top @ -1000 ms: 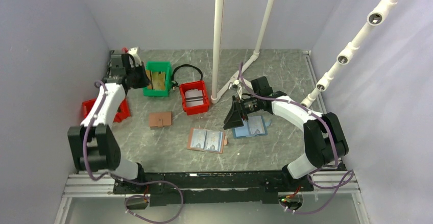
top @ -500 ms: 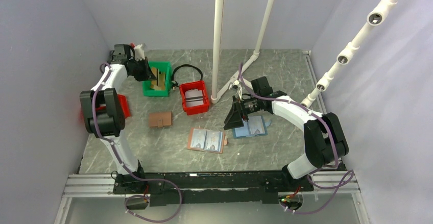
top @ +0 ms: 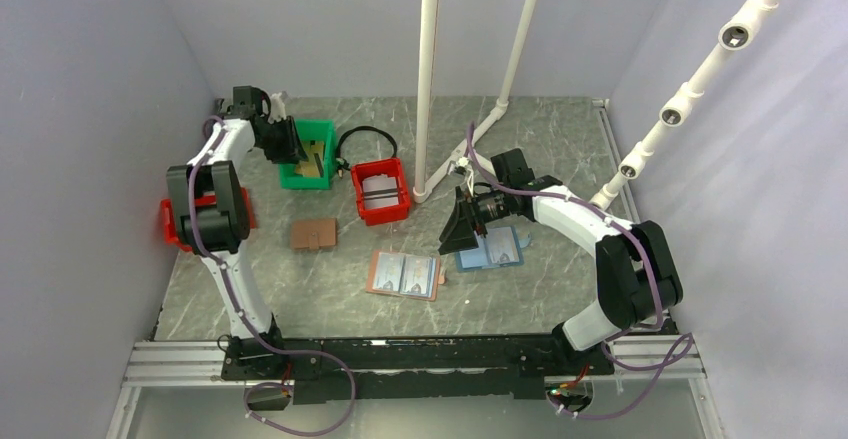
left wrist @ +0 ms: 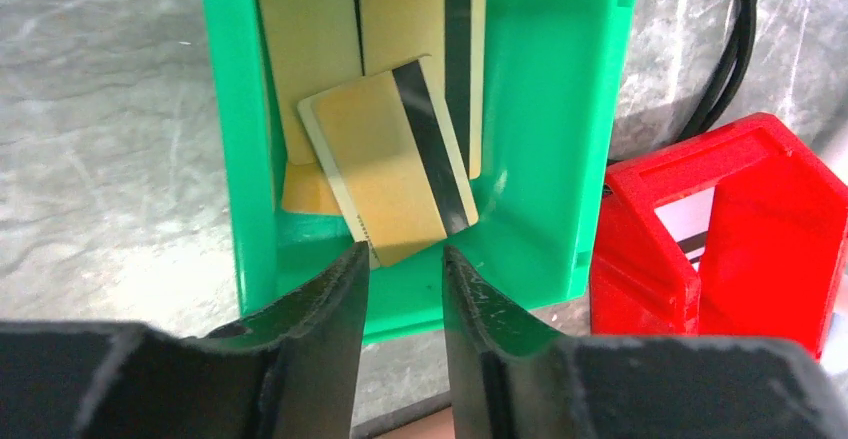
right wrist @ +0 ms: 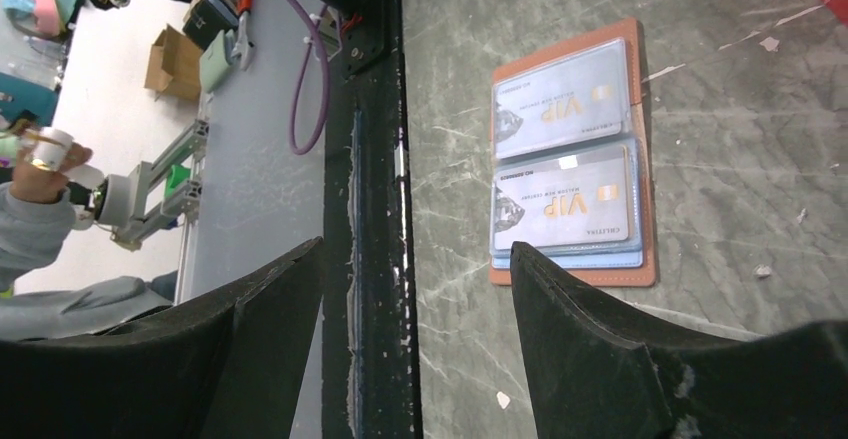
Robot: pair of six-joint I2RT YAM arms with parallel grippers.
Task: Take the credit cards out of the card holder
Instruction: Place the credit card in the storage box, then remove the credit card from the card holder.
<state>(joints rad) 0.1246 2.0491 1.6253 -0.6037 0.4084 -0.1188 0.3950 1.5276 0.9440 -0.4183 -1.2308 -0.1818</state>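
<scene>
— What is hidden or hard to read?

— Your left arm covers most of the left red bin (top: 168, 227) by the counter's (top: 560, 149) left edge. In the left wrist view the green bin (left wrist: 560, 159) is cut off at the top. The gold striped cards (left wrist: 390, 159) inside it overlap, so you cannot count them. From above, your right gripper (top: 462, 227) hides a corner of the blue holder (top: 495, 251).

— And the surface and the room?

— The counter is grey and marble-patterned, with pale lilac walls on three sides. White pipes (top: 428, 79) rise from near its far edge. From left to right, the green bin sits toward the far left corner. A black cable (top: 365, 139) loops just beside it, with the middle red bin (top: 382, 191) next to the loop. A closed brown wallet (top: 313, 234) lies nearer you.

— The hands?

— Your left gripper (left wrist: 405, 259) hangs over the green bin's near wall, with only a narrow gap between its fingers and nothing in that gap. Your right gripper is spread wide and empty, above the counter right of centre.

— Where is the task's thing?

— The card holder (right wrist: 647, 179) lies open and flat near the near edge, about midway along it. It is apart from both grippers. Two credit cards (right wrist: 565, 204) marked VIP show in its clear sleeves.
</scene>
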